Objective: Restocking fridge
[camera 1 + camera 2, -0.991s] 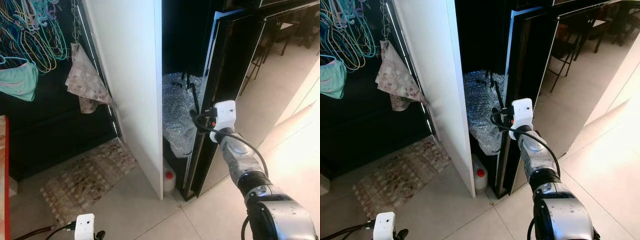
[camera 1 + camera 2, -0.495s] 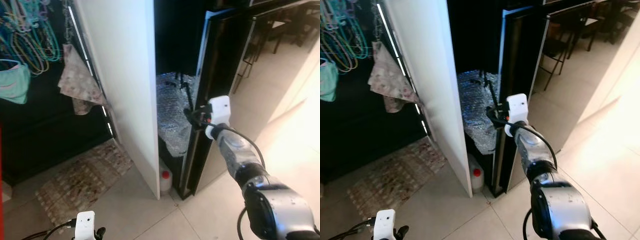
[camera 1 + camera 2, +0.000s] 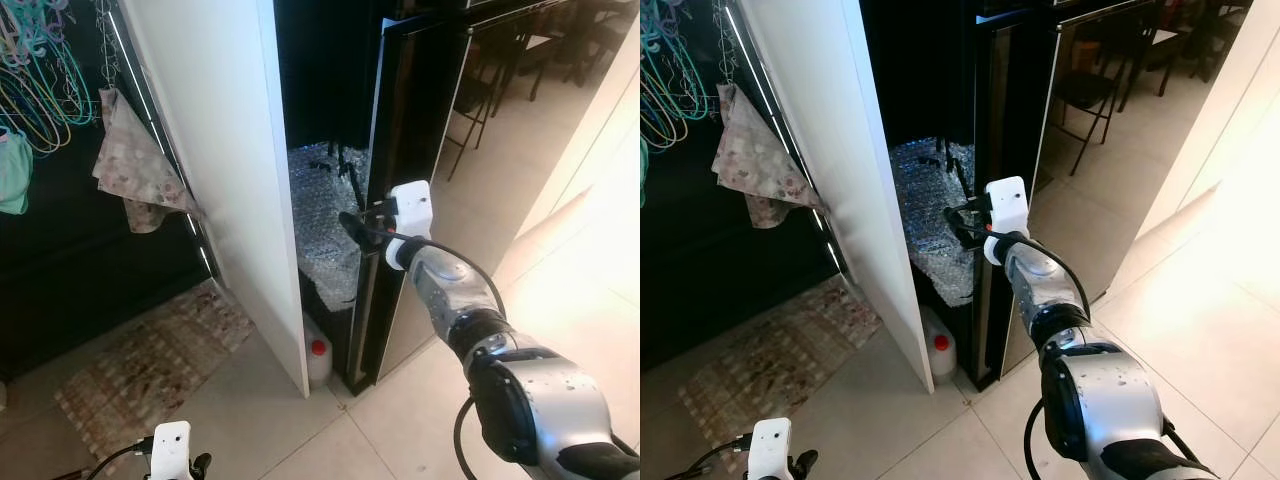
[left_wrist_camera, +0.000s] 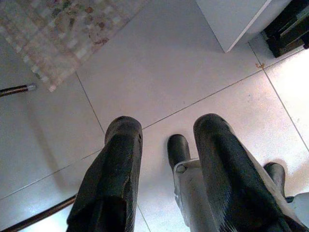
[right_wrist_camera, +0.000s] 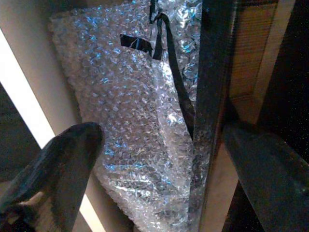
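Reaching further along the black fridge door (image 3: 420, 150) edge, right gripper (image 5: 159, 159) spread wide astride it. Bubble wrap (image 3: 325, 225) behind, bottle (image 3: 318, 358) on floor. Left gripper (image 4: 166, 159) idle, open. No stock visible; progress unclear.

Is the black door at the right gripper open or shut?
Ajar: black door stands out at an angle, bubble wrap visible behind; right gripper at its edge.

- Patterned rug (image 3: 150, 355) on the tiled floor (image 3: 260, 430), left of the white panel (image 3: 225, 150).
- Cloth (image 3: 130, 165) hanging beside hangers (image 3: 40, 80).
- Red-capped jug (image 3: 318, 360) at panel's base.
- Bubble wrap (image 5: 140, 145) behind it.
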Controlling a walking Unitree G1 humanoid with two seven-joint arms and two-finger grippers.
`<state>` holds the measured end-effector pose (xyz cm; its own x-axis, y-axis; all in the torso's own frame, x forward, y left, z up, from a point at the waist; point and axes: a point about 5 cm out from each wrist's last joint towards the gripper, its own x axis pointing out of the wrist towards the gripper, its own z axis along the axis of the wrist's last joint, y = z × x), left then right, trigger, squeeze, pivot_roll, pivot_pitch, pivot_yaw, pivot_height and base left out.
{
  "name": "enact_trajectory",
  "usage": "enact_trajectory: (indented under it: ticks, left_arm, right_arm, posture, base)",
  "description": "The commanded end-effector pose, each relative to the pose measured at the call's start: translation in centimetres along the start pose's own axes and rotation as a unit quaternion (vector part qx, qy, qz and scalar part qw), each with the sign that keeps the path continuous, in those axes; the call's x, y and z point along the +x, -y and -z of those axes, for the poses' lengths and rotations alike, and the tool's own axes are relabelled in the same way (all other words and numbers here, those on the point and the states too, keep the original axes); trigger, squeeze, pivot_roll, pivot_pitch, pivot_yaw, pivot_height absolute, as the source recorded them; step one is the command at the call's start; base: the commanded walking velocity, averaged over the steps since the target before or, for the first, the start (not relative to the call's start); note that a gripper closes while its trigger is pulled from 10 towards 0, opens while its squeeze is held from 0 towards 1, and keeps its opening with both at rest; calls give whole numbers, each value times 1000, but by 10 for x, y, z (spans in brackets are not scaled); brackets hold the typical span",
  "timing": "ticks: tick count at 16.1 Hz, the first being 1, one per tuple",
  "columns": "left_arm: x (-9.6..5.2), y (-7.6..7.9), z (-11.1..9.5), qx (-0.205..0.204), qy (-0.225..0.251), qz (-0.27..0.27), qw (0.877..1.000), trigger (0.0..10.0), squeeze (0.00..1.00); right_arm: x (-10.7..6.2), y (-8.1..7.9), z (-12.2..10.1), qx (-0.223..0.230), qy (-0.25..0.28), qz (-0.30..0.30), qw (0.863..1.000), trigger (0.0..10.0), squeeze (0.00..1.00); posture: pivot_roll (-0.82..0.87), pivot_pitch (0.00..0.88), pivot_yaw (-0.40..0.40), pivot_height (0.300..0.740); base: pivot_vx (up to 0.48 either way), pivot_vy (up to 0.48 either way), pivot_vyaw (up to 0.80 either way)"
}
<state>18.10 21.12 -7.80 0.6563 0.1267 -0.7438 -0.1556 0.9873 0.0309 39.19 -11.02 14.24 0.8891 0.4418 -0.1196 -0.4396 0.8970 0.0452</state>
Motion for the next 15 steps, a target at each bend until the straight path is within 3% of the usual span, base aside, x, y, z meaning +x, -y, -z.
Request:
enact_trajectory:
  ticks: [1, 6, 9, 13, 14, 15]
  left_arm:
    - [-1, -2, 3, 2, -3, -5, 1000, 10000, 0]
    - [-1, 3, 3, 3, -3, 1, 1000, 10000, 0]
    - [-2, 5, 7, 4, -6, 4, 1000, 10000, 0]
    - [-2, 7, 8, 6, -8, 7, 1000, 10000, 0]
    - [-2, 7, 7, 7, -8, 8, 1000, 10000, 0]
    - [-1, 7, 6, 8, -8, 9, 1000, 10000, 0]
  right_arm:
    - [12, -22, -20, -19, 21, -47, 998, 10000, 0]
    - [-1, -2, 2, -8, 14, 4, 1000, 10000, 0]
    - [-20, 14, 19, -1, 59, 47, 997, 10000, 0]
    - [-62, 30, 65, 28, 77, 115, 990, 10000, 0]
    - [-71, 29, 79, 32, 63, 125, 990, 10000, 0]
    - [-92, 28, 122, 49, -21, 140, 989, 10000, 0]
  posture:
    - [5, 0, 35, 740]
    - [-6, 0, 35, 740]
    - [-20, 0, 35, 740]
    - [-37, 4, 35, 740]
    - [-44, 4, 36, 740]
    - [-51, 3, 36, 740]
  base:
    - [0, 0, 0]
    - [0, 0, 0]
    - [0, 0, 0]
    - [0, 0, 0]
    - [0, 0, 0]
    - [0, 0, 0]
